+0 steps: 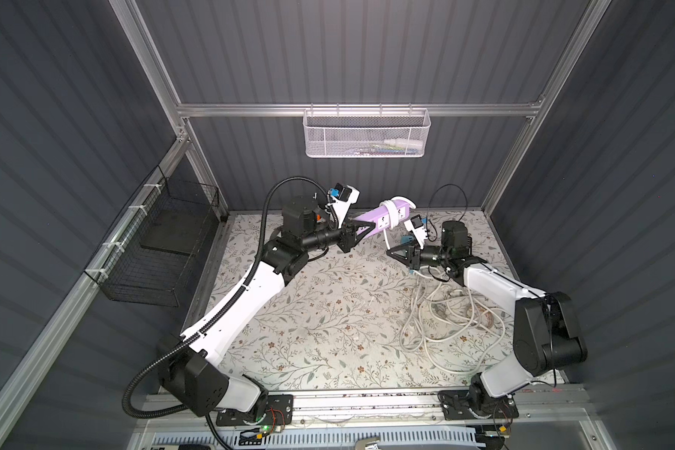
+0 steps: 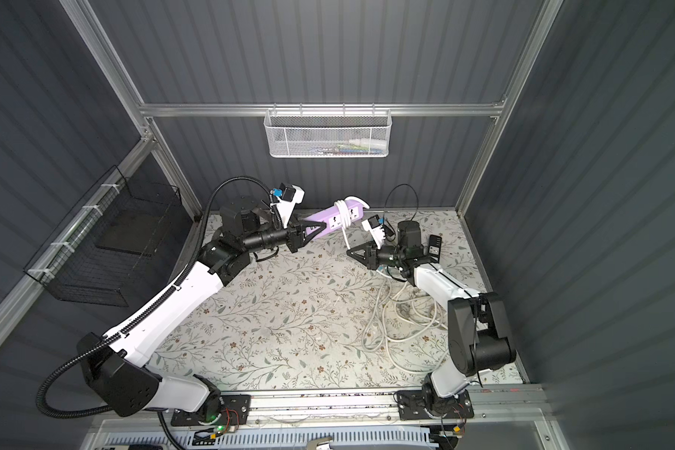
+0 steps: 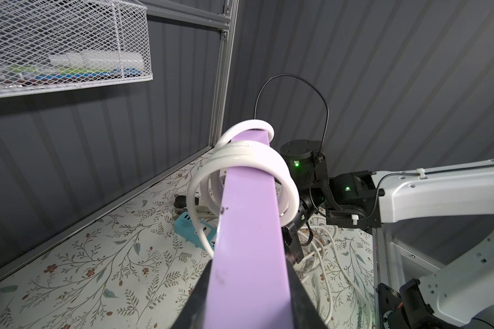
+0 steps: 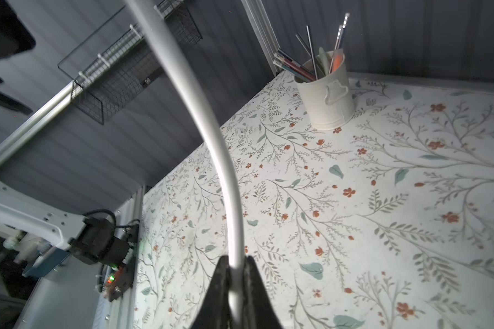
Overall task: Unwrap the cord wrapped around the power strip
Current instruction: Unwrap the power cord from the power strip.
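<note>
The power strip [image 1: 369, 218] [image 2: 322, 219] [image 3: 248, 228], a lilac bar, is hanging in the air over the far part of the table, tilted with its free end pointing up toward the back wall. The floral table [image 1: 308, 319] is lying beneath it, and a heap of loose white cable [image 1: 445, 315] is sprawling on the table's right side under the right arm. A black wire basket [image 1: 160, 241] is hanging on the left wall and a white mesh basket [image 1: 365, 134] on the back rail.

The left gripper [image 1: 363, 230] [image 2: 316, 228] [image 3: 248, 299] is clamping the strip's lower end, its jaws pressing on the two long sides. The cord [image 1: 392, 212] [image 2: 341, 212] [image 3: 257, 159] [image 4: 226, 171] is coiling around the strip's upper part in a few loose white turns. One strand is dropping from them to the right gripper [image 1: 388, 251] [image 2: 349, 251] [image 4: 236, 263], just below the strip. That gripper is closed tight, its black fingers [image 4: 220, 284] pinching the strand between them.

A cream cup of pens [image 4: 328, 94] is standing by a corner post. A pale blue socket block [image 3: 187, 228] is lying on the table beneath the coils.
</note>
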Robot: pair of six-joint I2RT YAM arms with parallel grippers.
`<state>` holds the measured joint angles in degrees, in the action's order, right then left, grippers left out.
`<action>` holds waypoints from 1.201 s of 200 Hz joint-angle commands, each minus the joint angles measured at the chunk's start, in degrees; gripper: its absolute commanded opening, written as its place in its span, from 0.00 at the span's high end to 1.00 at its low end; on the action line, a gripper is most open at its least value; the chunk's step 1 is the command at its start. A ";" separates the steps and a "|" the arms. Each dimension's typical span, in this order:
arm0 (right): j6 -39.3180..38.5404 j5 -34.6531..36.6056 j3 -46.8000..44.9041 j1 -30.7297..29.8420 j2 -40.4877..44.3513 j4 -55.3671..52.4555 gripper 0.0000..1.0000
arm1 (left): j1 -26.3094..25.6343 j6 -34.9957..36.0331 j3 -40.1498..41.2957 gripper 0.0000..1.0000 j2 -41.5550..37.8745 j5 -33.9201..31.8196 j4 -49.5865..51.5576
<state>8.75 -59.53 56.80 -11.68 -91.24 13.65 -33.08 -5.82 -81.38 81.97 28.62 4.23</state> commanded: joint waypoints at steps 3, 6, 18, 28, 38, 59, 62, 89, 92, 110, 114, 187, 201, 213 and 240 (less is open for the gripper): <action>0.49 1.45 0.33 -0.10 0.18 0.33 1.00 | 0.48 -0.55 -1.94 1.00 -2.35 1.10 -3.88; 0.56 1.69 0.29 -0.10 0.33 0.37 1.00 | 0.47 -0.52 -1.86 1.00 -2.35 1.15 -3.88; 1.06 2.78 0.25 0.16 0.44 0.45 1.00 | 0.56 -0.42 -1.85 1.00 -2.32 1.12 -3.90; 1.82 3.52 0.23 0.50 0.44 1.06 1.00 | 0.54 -0.49 -1.85 1.00 -2.26 1.14 -3.92; 3.16 4.06 0.30 1.08 0.54 2.27 1.00 | 0.52 -0.44 -1.76 1.00 -2.15 1.25 -3.97; 6.32 5.91 1.35 2.42 0.80 4.54 1.00 | 0.52 -1.27 -1.69 1.00 -1.44 2.26 -4.45; 6.62 5.99 1.67 2.64 0.80 4.61 1.00 | 0.48 -1.52 -1.67 1.00 -1.26 2.47 -4.67; 8.26 7.76 5.73 3.86 0.67 3.85 1.00 | 0.47 -3.10 -1.49 1.00 -0.23 4.26 -5.81; 8.41 7.83 6.21 3.98 0.65 3.84 1.00 | 0.47 -3.34 -1.37 1.00 -0.11 4.47 -6.14; 9.26 9.94 9.17 4.68 0.63 3.07 1.00 | 0.47 -4.41 -1.62 1.00 0.90 6.22 -6.69; 9.49 10.08 9.89 4.88 0.63 2.93 1.00 | 0.47 -4.74 -1.67 1.00 1.11 6.48 -6.92; 12.93 14.20 21.30 9.73 3.81 -0.95 1.00 | -0.05 -6.04 -2.19 1.00 5.03 9.15 -7.23; 13.54 14.06 21.92 10.87 5.73 -1.17 1.00 | -0.14 -5.87 -2.24 1.00 5.55 9.31 -6.91; 13.96 13.89 22.13 11.71 7.64 -1.80 1.00 | -0.14 -5.66 -2.38 1.00 6.17 9.17 -6.40; 14.02 14.19 19.86 12.63 13.80 -3.52 1.00 | -0.14 -4.58 -2.19 1.00 6.38 6.68 -5.47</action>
<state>21.91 -45.60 76.71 0.56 -82.78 11.07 -32.97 -11.18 -81.38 88.47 36.01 -0.01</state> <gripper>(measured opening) 0.070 0.328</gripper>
